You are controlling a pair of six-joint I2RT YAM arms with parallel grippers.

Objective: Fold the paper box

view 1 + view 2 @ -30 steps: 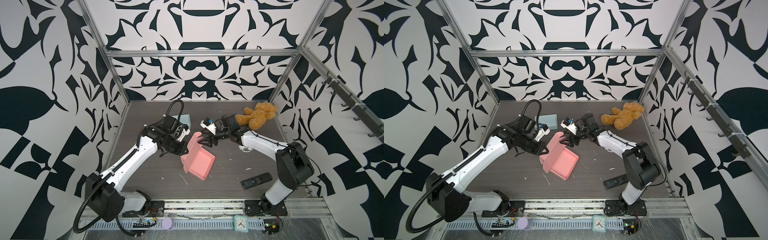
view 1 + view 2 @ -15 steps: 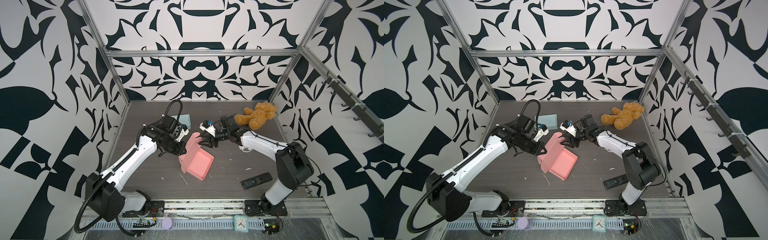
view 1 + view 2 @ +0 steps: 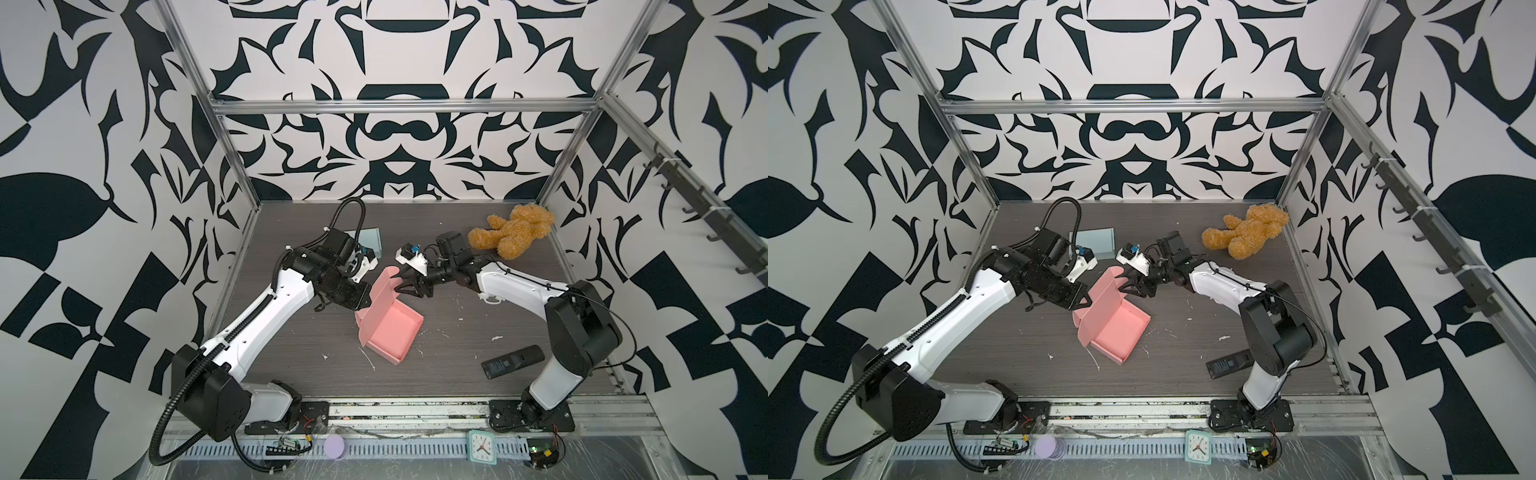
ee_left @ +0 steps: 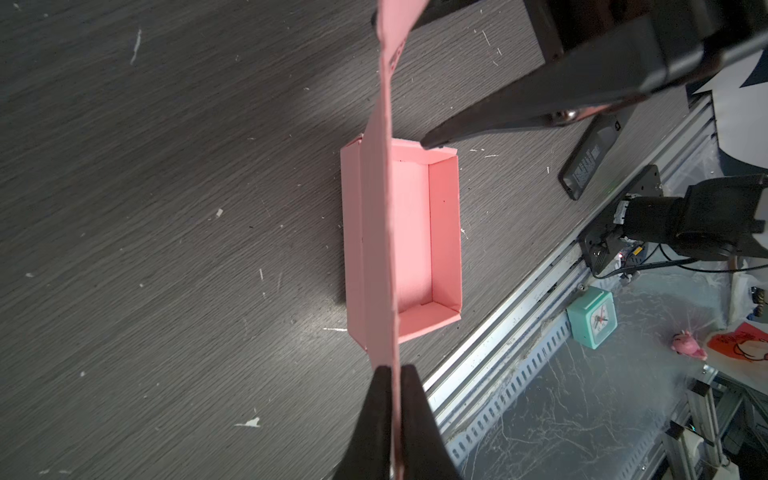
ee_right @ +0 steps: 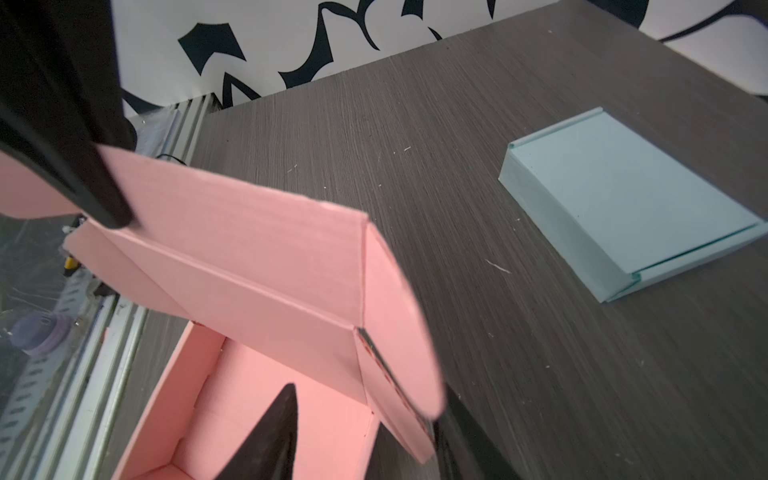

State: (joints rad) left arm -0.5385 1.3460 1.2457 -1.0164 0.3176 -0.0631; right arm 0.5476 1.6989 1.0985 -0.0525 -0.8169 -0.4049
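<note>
Sits near the middle of the table (image 3: 457, 374) as a pink paper box (image 3: 390, 332), tray formed, lid (image 3: 384, 286) raised. Looks light, panel-stiff, easily creased. Pinches lid edge in clamped left gripper (image 4: 392, 370); straddles side flap (image 5: 399, 324) with parted right gripper (image 5: 365, 407). Best held near fold lines.

Dark woodgrain table (image 3: 453, 370) with pink paper box (image 3: 390, 334), pale blue box (image 3: 371, 240), teddy bear (image 3: 515, 230), black remote (image 3: 513, 361), white scraps (image 3: 368, 359)
</note>
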